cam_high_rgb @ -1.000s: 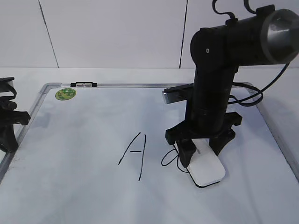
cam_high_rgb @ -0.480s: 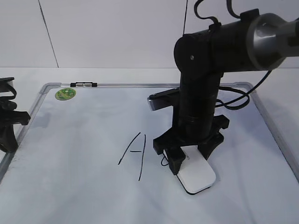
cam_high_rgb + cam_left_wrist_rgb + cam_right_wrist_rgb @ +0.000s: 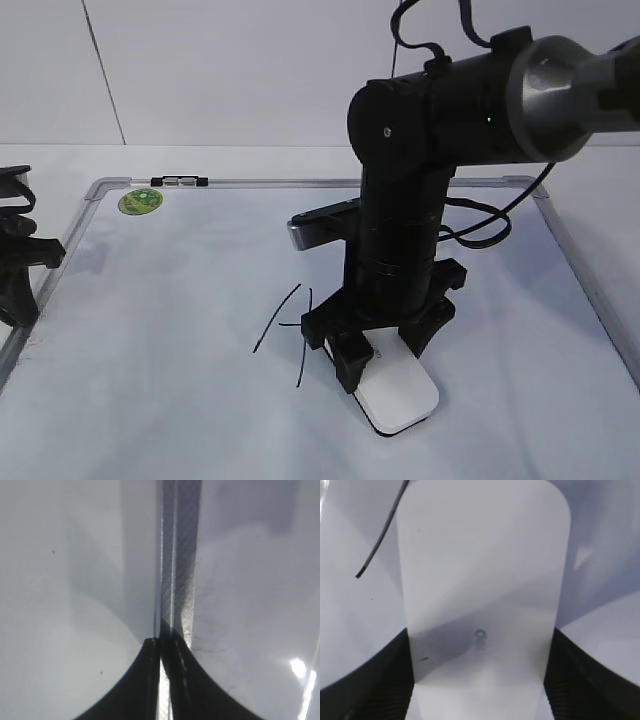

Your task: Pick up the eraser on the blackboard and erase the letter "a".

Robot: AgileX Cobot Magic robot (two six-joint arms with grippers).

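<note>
Right tool (image 3: 383,352) clamped across the flat white oblong plastic eraser with rounded corners (image 3: 398,393), block pressed flat on the large white dry-erase blackboard with thin silver-grey frame (image 3: 180,290). Shifted left and toward the camera over the last second, dragging the eraser across the spot where the small lowercase "a" sat a second ago; loop of that letter no longer visible beside the arm, either wiped or hidden under the tool and black arm, cannot tell which. Taller capital "A" in thin black marker (image 3: 284,332) now just beside the tool, right stroke close to the near finger, apparently intact. Right wrist view confirms fingers on both long sides of the eraser (image 3: 482,600), one black stroke end showing at upper left. Left tool (image 3: 162,680) parked over the board's left frame edge, fingers together, idle. Judgement: erase stroke under way or near done; further leftward travel risks smudging the capital.
</note>
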